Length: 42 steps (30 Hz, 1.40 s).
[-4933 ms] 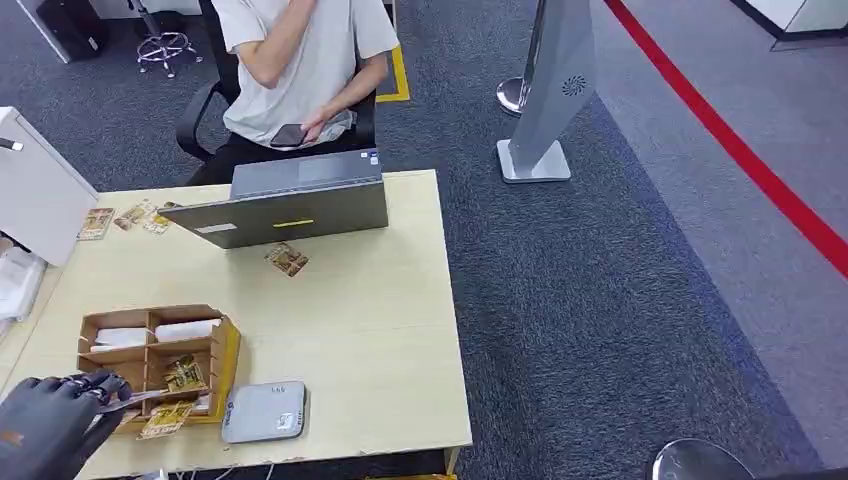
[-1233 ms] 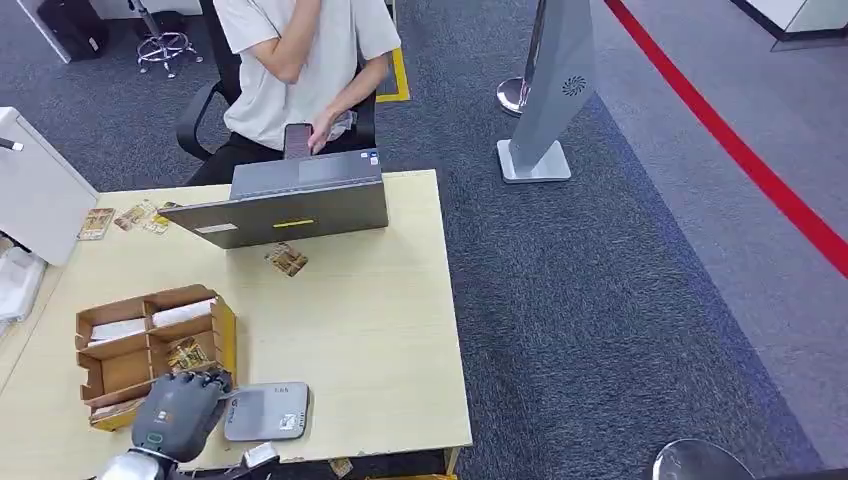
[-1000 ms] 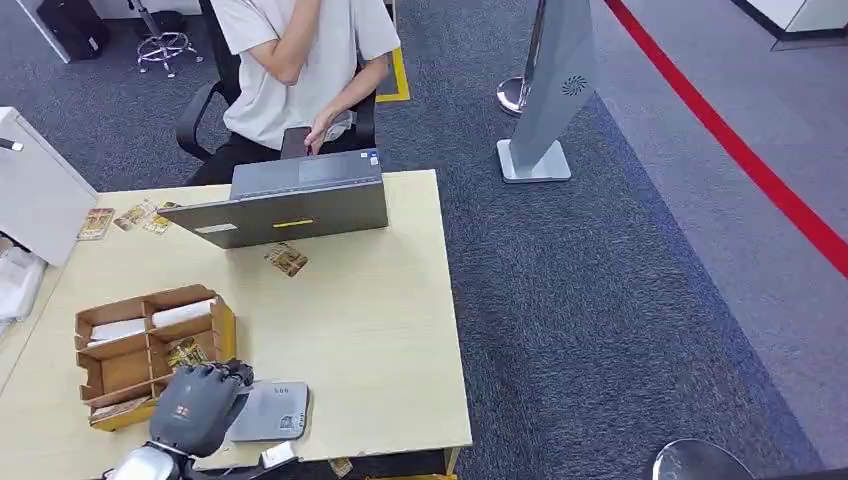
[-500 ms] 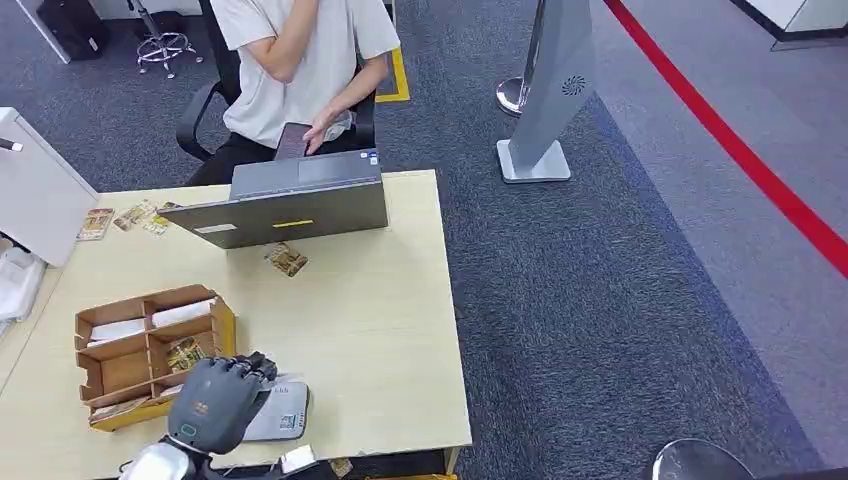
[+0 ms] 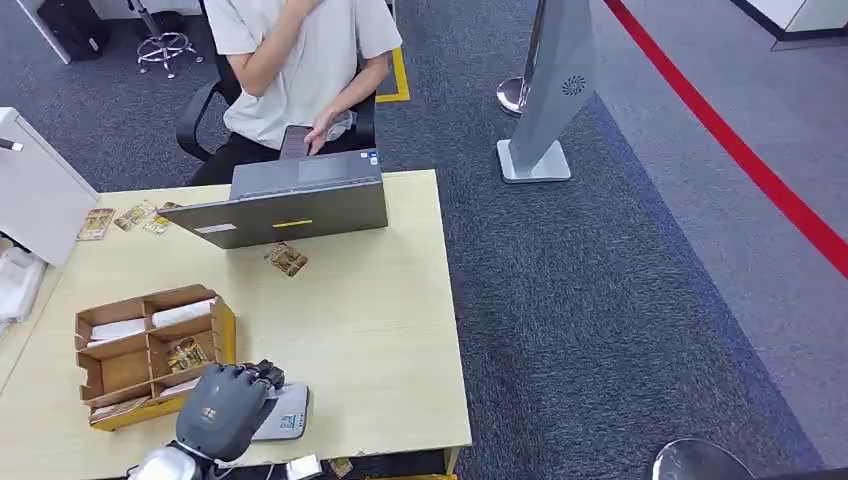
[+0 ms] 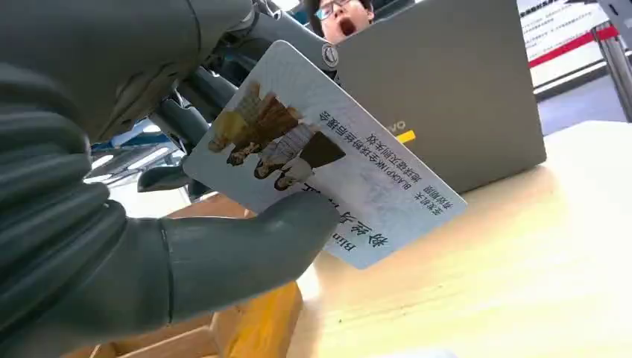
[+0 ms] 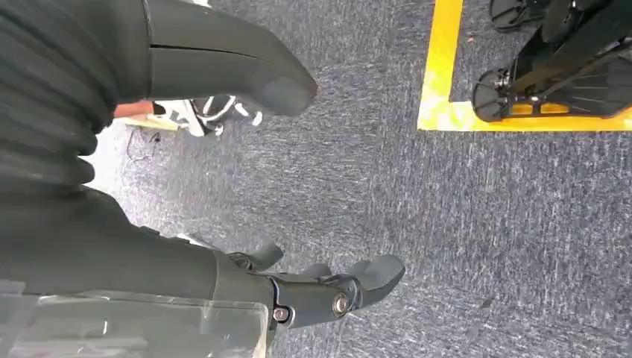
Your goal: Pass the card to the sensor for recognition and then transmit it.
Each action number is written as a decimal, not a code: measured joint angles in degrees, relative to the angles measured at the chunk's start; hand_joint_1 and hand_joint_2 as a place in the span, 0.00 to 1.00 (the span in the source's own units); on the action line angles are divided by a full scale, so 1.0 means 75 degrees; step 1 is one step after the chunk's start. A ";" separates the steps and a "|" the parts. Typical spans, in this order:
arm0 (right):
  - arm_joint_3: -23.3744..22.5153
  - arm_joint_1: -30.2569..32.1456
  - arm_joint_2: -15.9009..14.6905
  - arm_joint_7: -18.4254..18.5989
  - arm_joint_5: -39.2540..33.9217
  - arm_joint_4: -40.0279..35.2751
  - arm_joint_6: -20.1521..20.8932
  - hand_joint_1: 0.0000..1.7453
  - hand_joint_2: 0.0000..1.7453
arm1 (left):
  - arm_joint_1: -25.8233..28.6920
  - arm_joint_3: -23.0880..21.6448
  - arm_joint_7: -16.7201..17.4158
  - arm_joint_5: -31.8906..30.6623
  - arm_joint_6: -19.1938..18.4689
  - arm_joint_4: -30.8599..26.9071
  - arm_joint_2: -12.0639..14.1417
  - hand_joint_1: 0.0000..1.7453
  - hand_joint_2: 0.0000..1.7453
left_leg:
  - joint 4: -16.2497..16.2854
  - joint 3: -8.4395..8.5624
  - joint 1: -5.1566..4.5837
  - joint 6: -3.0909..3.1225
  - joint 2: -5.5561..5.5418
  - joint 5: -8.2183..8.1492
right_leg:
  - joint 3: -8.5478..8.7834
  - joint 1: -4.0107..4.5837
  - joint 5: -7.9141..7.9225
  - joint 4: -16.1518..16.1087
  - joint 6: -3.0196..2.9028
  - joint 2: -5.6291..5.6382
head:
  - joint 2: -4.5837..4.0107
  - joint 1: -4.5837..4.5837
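Left wrist view: the card, white with a printed group photo and dark text, is pinched between the left hand's thumb and fingers, above the tabletop, over the grey sensor. Right hand hangs over carpet, fingers apart, holding nothing.

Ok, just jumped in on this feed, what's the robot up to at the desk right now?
The left hand holds a white printed card with a photo on it, pinched between thumb and fingers, just above the flat grey sensor box at the near edge of the pale wooden table. Beside it stands the brown cardboard divider tray with more cards. The right hand hangs open over the carpet. A person in a white shirt sits behind the grey laptop.
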 joint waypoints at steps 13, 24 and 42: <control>0.0006 -0.0005 0.0000 -0.0076 0.0160 0.0000 0.0038 0.00 1.00 | 0.0211 -0.0006 0.0166 -0.0119 -0.0070 0.0114 0.0017 1.00 1.00 | 0.0000 -0.0001 0.0000 0.0000 0.0000 0.0000 | 0.0001 0.0000 0.0000 0.0000 0.0000 -0.0001 | -0.0003 0.0003; -0.0035 -0.0021 0.0000 -0.0091 0.0239 0.0000 0.0026 0.00 1.00 | 0.0366 -0.0006 0.0388 -0.0128 -0.0452 -0.0003 0.0189 1.00 1.00 | 0.0000 -0.0002 0.0000 0.0000 -0.0001 0.0000 | 0.0000 0.0000 0.0000 0.0000 0.0000 -0.0001 | -0.0003 0.0003; -0.0148 -0.0068 0.0000 -0.0082 0.0414 0.0000 0.0120 0.00 1.00 | 0.0642 -0.0006 0.0813 -0.0006 -0.0399 0.0053 0.0282 1.00 1.00 | 0.0000 -0.0003 0.0000 0.0000 -0.0001 0.0000 | 0.0000 0.0000 0.0000 0.0000 0.0000 -0.0002 | -0.0003 0.0003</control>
